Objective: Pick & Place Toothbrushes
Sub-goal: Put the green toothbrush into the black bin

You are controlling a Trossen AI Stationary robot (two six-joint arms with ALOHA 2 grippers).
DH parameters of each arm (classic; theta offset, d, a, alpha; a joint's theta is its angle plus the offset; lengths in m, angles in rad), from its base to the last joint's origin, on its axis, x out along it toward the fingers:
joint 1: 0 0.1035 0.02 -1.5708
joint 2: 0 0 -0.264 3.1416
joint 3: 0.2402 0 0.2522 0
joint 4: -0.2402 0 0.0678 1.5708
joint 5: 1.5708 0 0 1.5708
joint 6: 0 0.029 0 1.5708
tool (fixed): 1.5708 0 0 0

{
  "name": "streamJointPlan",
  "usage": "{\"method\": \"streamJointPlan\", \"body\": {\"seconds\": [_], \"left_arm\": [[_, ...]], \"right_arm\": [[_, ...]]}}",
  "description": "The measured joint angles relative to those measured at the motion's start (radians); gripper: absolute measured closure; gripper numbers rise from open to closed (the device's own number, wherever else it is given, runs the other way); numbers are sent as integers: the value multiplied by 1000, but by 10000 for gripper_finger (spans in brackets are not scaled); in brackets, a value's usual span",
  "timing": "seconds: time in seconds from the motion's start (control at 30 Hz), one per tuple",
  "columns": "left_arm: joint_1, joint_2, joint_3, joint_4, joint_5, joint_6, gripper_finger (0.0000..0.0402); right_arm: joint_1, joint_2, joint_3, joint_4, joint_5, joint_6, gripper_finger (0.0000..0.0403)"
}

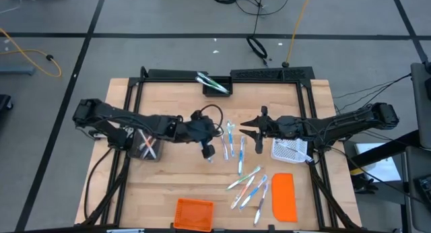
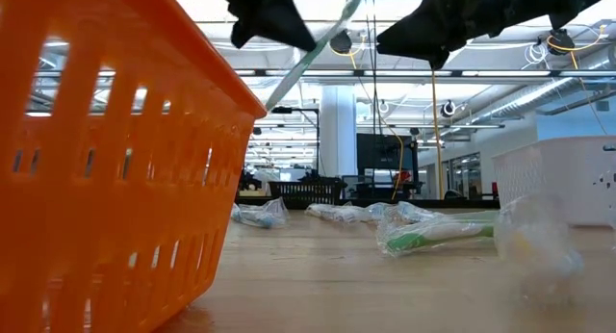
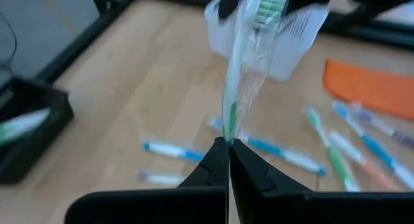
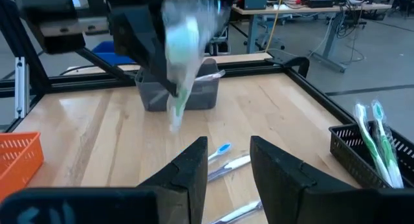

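My left gripper (image 3: pixel 228 143) hangs over the middle of the table (image 1: pixel 168 186), shut on a green toothbrush in a clear wrapper (image 3: pixel 242 68). My right gripper (image 4: pixel 228 156) is open, level with it and a short way to its right (image 1: pixel 250 130), touching nothing. Several more wrapped toothbrushes lie flat on the wood, one group under the grippers (image 1: pixel 230 144) and another nearer the near edge (image 1: pixel 249 186). A black bin (image 1: pixel 217 86) at the far edge holds green toothbrushes. A dark bin (image 1: pixel 145 147) on the left holds pink ones. My left gripper pinches the green toothbrush on its handle (image 3: pixel 228 130) between the two fingers. The brush is lifted clear of the table and tilted. Its head end (image 3: pixel 268 4) rises toward the right gripper, and its tail end (image 2: pixel 272 104) slants down below the fingers.
A white mesh basket (image 1: pixel 291 151) sits under the right arm. A flat orange lid (image 1: pixel 283 196) lies near the right near corner and an orange basket (image 1: pixel 194 213) stands at the near edge. A black frame (image 1: pixel 222 74) rails the table's sides.
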Motion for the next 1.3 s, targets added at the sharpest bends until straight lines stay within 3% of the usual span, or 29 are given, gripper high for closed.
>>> {"method": "streamJointPlan", "body": {"seconds": [0.6,1.07,1.3], "left_arm": [[12,10,0,227,12,153,402],[50,75,0,351,94,182,401],[56,107,1,422,143,209,401]], "right_arm": [[-1,0,0,151,-54,-90,274],[0,6,0,220,-110,-105,254],[0,38,0,250,-105,-152,272]]}}
